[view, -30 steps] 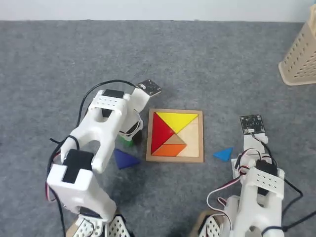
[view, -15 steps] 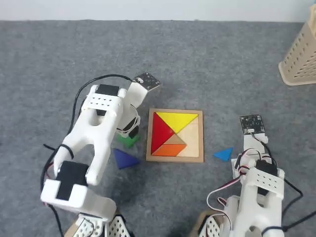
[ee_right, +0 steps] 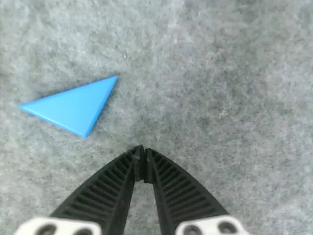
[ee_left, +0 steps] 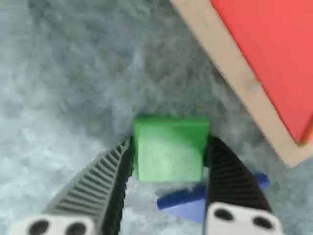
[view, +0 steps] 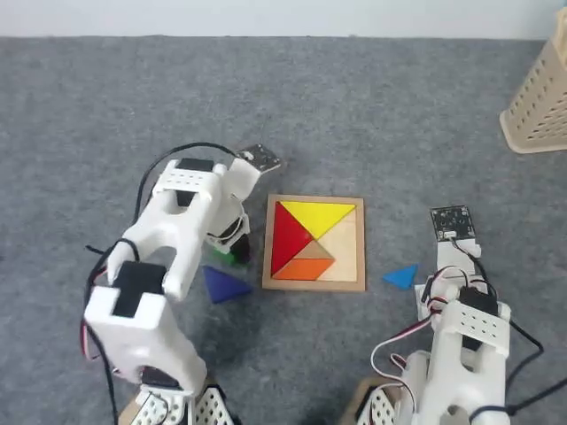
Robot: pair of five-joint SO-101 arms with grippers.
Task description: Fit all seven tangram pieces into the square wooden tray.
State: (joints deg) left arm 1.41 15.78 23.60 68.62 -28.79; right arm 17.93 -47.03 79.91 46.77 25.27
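Observation:
The square wooden tray (view: 359,243) lies mid-table and holds a yellow triangle (view: 316,216), a red triangle (view: 288,239) and an orange piece (view: 306,268). My left gripper (ee_left: 168,144) is part open around a green square piece (ee_left: 170,147) just left of the tray; the same piece (view: 227,257) peeks out under the arm in the high view. A dark blue triangle (view: 223,285) lies on the carpet close by. My right gripper (ee_right: 141,154) is shut and empty, low over the carpet, beside a light blue triangle (ee_right: 73,110) that lies right of the tray (view: 401,276).
A beige perforated container (view: 540,88) stands at the back right corner. Grey carpet covers the table, with open room behind the tray and at the far left.
The left arm shifted slightly left and then back, while the green piece stayed close to the tray's left side. The right arm has not moved.

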